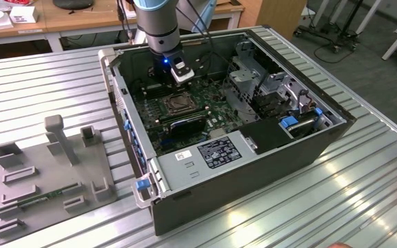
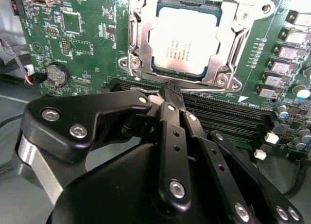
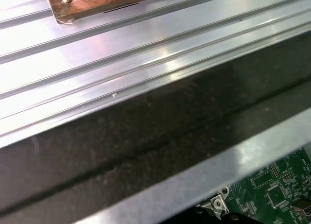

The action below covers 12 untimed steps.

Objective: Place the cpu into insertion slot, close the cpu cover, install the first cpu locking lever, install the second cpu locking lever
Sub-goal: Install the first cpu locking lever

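At the exterior view's lower left I see a grey fixture (image 1: 47,175) lying on the slatted table (image 1: 47,82), well apart from the arm. To its right stands the open case (image 1: 254,175), with the green board (image 1: 212,103) inside it. The gripper (image 1: 180,76) hangs over the board in the upper middle of that view. The slot (image 1: 178,104) lies just below it in the frame. In the second wrist view the gripper (image 2: 167,90) has its jaws pressed together with nothing between them. Its tips are over the memory slots (image 2: 228,119), which run beside the slot. The cpu (image 2: 184,39) sits in the slot, and the cover (image 2: 137,34) lies flat over its edges. Further to the exterior view's right, inside the case, I see metal drive bays (image 1: 268,98).
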Available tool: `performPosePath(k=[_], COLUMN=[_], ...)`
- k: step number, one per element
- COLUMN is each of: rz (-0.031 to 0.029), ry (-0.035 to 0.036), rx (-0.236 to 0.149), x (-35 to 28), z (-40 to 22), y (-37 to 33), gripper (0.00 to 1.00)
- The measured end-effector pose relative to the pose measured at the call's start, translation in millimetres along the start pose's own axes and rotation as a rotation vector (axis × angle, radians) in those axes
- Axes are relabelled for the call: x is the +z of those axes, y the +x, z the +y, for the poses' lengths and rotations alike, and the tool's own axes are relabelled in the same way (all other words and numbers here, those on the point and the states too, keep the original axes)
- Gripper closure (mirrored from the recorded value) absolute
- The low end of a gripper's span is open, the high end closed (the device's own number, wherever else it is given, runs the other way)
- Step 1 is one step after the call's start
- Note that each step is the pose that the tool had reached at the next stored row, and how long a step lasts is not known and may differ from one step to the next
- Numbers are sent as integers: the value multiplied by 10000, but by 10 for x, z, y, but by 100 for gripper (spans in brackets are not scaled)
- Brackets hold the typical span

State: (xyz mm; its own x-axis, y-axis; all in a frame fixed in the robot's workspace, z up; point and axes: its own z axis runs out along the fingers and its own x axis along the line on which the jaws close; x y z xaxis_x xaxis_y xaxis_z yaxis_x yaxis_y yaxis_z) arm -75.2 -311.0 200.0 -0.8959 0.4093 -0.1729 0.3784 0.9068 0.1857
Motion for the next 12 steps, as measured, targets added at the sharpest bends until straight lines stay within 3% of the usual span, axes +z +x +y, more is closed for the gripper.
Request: performPosePath(k=[7, 12], rz=[23, 70], ry=[-42, -154], rx=[11, 38], x=[-26, -32], z=[6, 5], y=[-5, -7], gripper=[90, 90])
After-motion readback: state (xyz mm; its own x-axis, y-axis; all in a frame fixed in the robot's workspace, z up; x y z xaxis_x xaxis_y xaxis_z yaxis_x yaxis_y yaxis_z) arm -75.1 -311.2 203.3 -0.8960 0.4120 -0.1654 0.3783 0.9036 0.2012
